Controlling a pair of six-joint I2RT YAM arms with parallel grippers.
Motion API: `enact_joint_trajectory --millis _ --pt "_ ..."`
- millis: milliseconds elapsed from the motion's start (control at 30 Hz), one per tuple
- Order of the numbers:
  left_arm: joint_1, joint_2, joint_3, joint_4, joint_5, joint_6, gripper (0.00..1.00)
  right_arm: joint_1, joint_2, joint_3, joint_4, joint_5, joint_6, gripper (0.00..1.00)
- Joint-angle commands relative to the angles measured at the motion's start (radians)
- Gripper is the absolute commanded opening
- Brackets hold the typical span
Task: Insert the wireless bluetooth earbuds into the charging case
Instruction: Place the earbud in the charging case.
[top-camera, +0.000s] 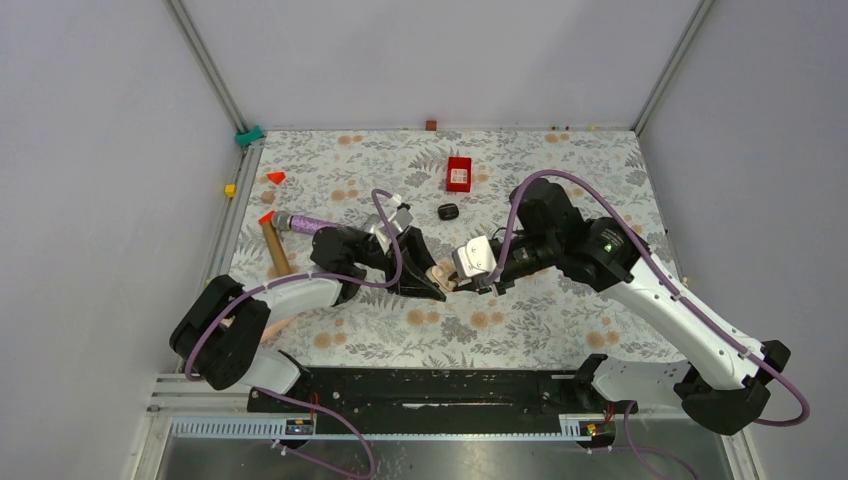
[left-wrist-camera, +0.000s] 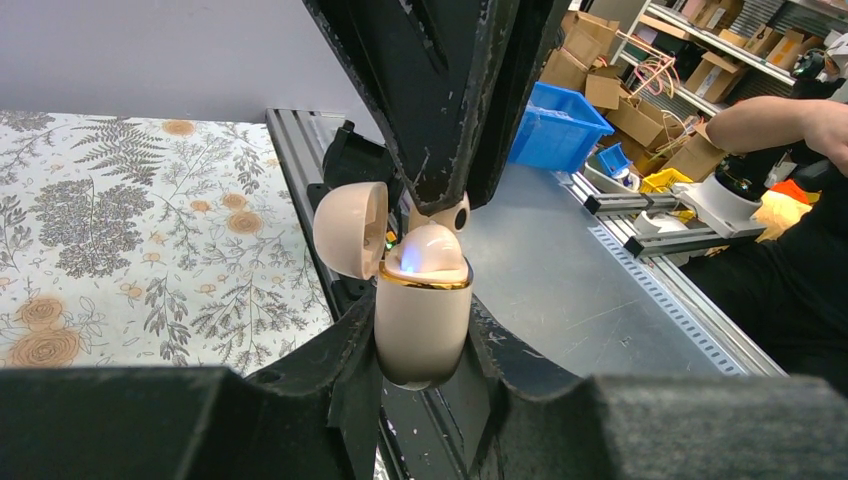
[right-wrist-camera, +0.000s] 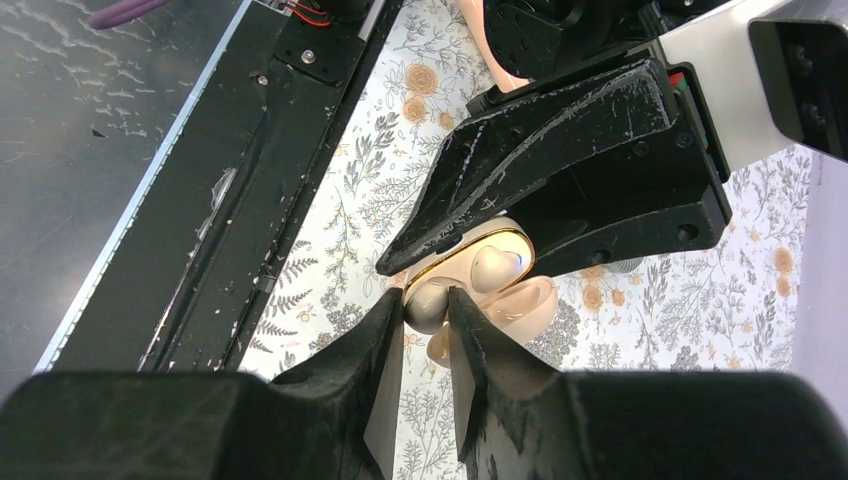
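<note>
The charging case (left-wrist-camera: 422, 320) here is a beige pod with a gold rim, and its lid (left-wrist-camera: 350, 230) hangs open to the left. My left gripper (left-wrist-camera: 425, 345) is shut on the case body and holds it upright above the table. One beige earbud (right-wrist-camera: 490, 265) sits in the case beside a blue light. My right gripper (right-wrist-camera: 426, 308) pinches a second beige earbud (right-wrist-camera: 424, 305) right at the case's rim. From above, both grippers meet at the case (top-camera: 437, 274) in the middle of the table.
A small black rounded case (top-camera: 447, 211) lies on the floral cloth behind the grippers, with a red box (top-camera: 459, 172) further back. A purple-handled tool (top-camera: 300, 222), a wooden stick (top-camera: 275, 250) and red cones (top-camera: 276, 177) lie at the left.
</note>
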Motion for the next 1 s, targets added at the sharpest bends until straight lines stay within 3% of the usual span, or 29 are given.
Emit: enact_joint_trajectory --millis 0,433,967 --pt "-0.006 -0.026 0.021 0.062 0.037 0.052 0.0 0.003 -0.013 0.044 0.004 0.031 0.036 0.27" --pt "-0.006 -0.011 0.021 0.061 0.032 0.064 0.0 0.003 -0.026 0.109 -0.019 0.059 0.074 0.26" --pt "0.008 0.0 0.024 0.062 -0.016 0.044 0.0 0.003 -0.035 0.044 -0.014 0.028 0.058 0.26"
